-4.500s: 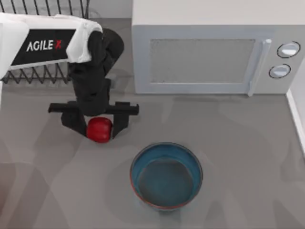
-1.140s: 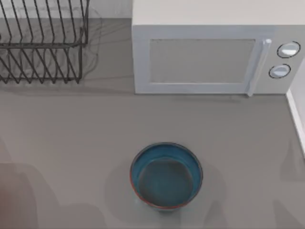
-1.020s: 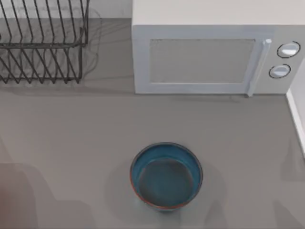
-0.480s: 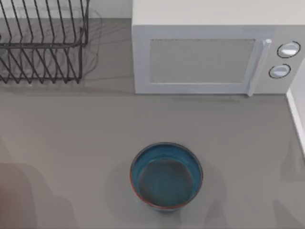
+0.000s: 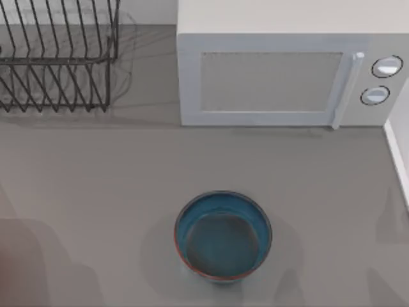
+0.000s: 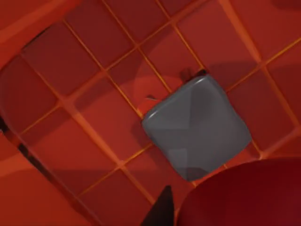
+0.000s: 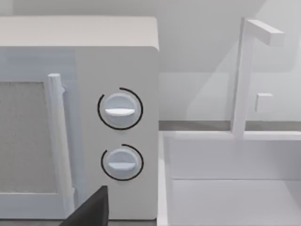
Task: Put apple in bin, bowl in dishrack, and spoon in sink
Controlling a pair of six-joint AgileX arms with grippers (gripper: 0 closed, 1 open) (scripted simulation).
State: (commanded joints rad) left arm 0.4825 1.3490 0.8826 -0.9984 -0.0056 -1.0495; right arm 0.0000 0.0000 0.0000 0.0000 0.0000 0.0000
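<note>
The teal-blue bowl (image 5: 223, 235) stands upright on the grey table, front centre, with nothing in it. At the back left is the dark wire dishrack (image 5: 57, 57), holding nothing. In the left wrist view my left gripper (image 6: 164, 212) hangs over the red bin (image 6: 84, 94), shut on the dark red apple (image 6: 244, 195), which is close to the camera above the bin's gridded floor. My right gripper (image 7: 89, 209) is parked in front of the microwave's knobs, beside the white sink (image 7: 225, 188). The spoon is out of view.
A white microwave (image 5: 281, 70) fills the back of the table; its two knobs (image 7: 120, 110) face the right wrist camera. A grey crumpled lump (image 6: 197, 127) lies on the bin floor. The sink's rim (image 5: 399, 153) borders the table's right side, under a white faucet (image 7: 244, 75).
4.5 s ago my left gripper held the apple on the table near the dishrack; arm and apple have since left the top view. Over the last second nothing moves there.
</note>
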